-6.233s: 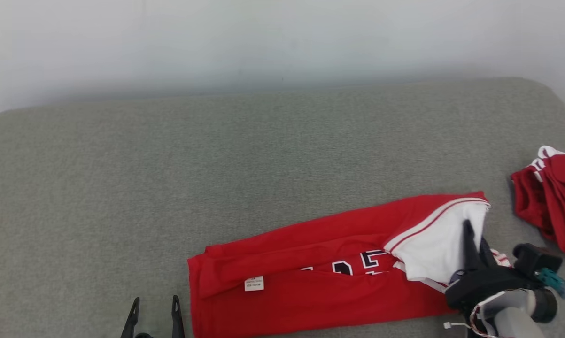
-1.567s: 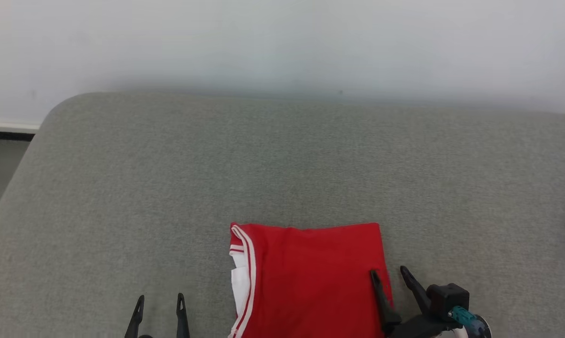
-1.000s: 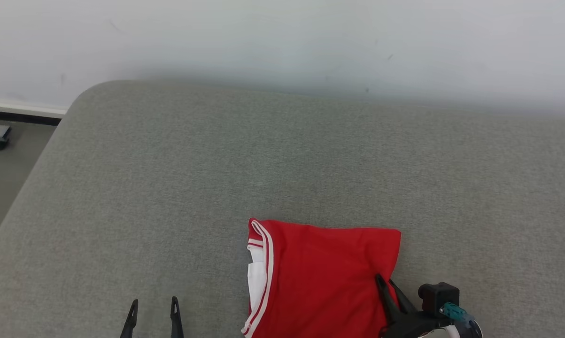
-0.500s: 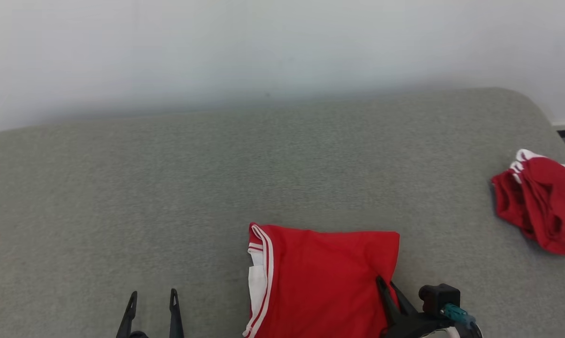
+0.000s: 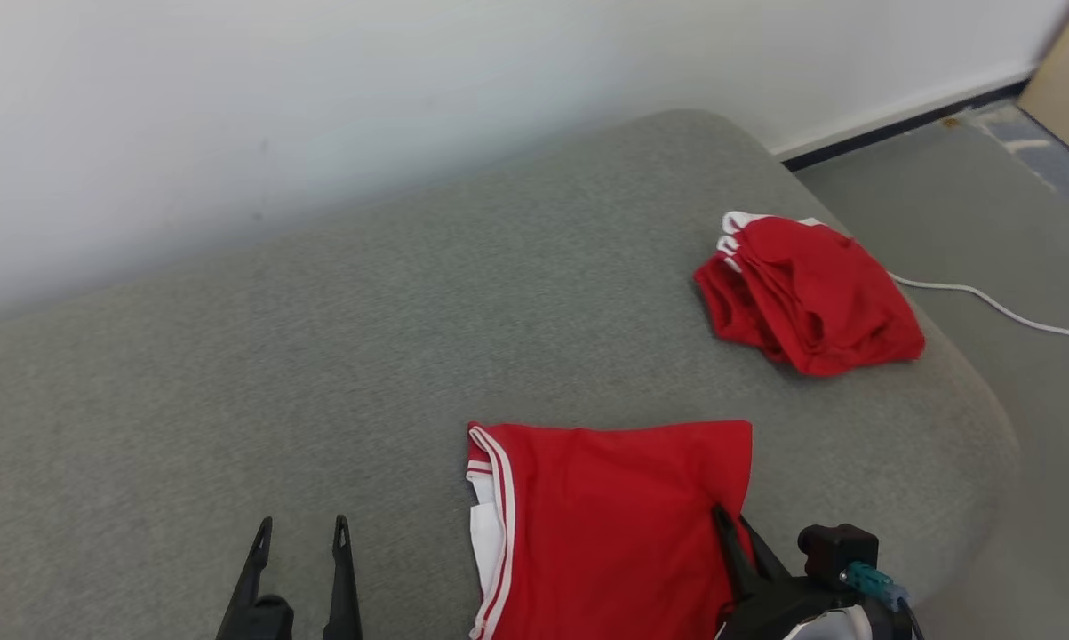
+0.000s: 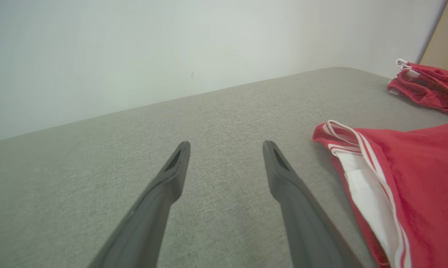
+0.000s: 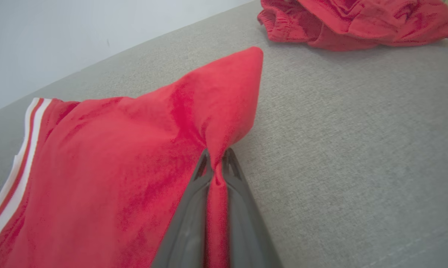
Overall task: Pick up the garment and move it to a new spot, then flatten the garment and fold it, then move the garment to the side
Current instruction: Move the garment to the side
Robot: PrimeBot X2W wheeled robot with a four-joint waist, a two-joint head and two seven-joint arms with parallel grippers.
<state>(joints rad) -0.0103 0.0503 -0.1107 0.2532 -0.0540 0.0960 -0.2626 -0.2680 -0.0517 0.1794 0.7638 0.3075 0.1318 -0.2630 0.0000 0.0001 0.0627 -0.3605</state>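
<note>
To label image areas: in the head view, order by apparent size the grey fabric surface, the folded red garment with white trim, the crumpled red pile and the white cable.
1. grey fabric surface
2. folded red garment with white trim
3. crumpled red pile; farther away, so real size unsure
4. white cable

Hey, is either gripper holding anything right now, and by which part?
The right gripper is shut on the folded garment, pinching its right edge. The left gripper is open, holding nothing.
</note>
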